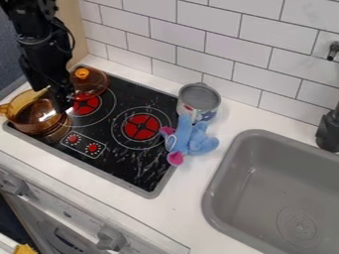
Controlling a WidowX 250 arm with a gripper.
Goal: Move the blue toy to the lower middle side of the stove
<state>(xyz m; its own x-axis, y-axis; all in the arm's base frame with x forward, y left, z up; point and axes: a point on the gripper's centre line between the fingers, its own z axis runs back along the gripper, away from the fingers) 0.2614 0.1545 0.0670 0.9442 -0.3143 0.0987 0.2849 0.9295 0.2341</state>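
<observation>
Sink [242,208] w/ drain [300,224]; blue toy [193,139] by metal pot [200,99]; tool [63,102] nr amber pot [28,115], can't tell if spread.

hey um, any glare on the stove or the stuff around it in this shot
Camera view: a bright highlight on the amber pot; pale streaks on the black stove top, reflections or scuffs, I can't tell which; no bright glare on the blue toy.
</observation>
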